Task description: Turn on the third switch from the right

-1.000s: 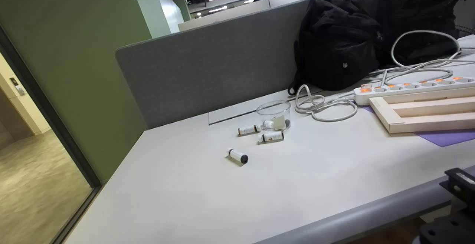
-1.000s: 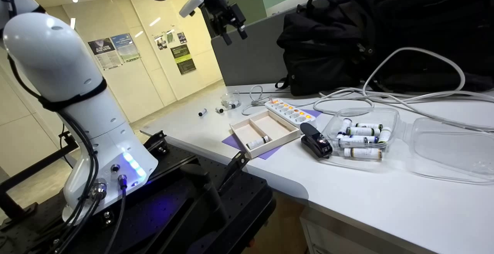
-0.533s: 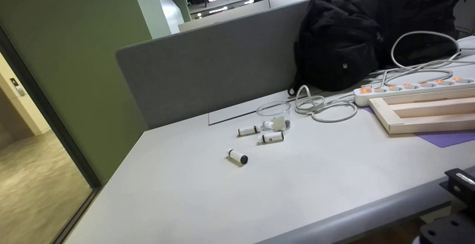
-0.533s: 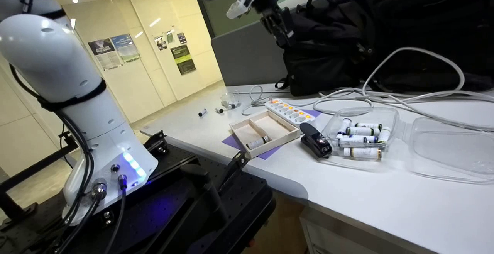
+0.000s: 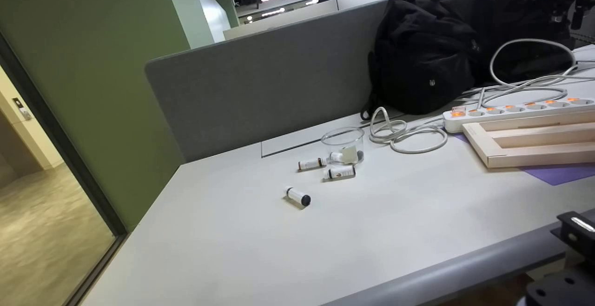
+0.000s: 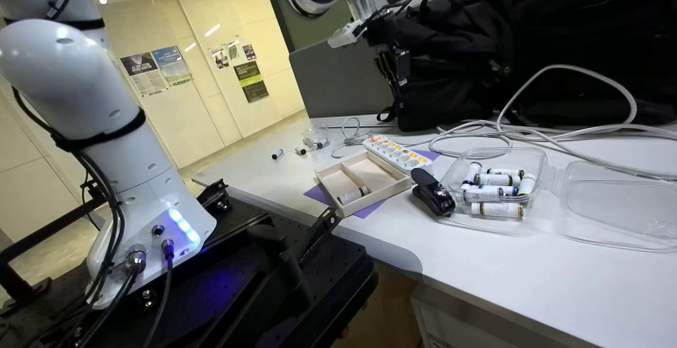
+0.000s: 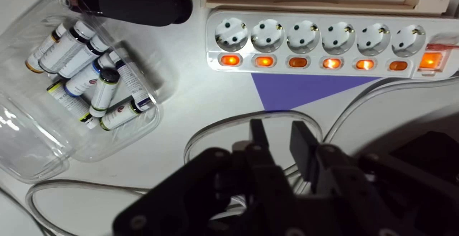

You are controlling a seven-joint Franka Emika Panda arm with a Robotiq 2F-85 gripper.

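Note:
A white power strip crosses the upper part of the wrist view, with a row of orange switches under its sockets; it also shows in both exterior views. Counted from the right in an exterior view, the third switch is dark. In the wrist view that switch comes third from the left, unlit between glowing neighbours. Another unlit switch sits beside the glowing main switch. My gripper hovers above the table, off the strip's switch side. Its fingers stand partly apart, nothing between them, touching nothing.
A wooden tray lies along the strip's socket side. A black stapler and a clear box of small bottles are close by. Looped cables run beneath my gripper. Black backpacks stand behind it.
In an exterior view my gripper has swung right, then dropped lower and turned to point down. It now shows at the upper right edge of an exterior view. Its jaws have narrowed.

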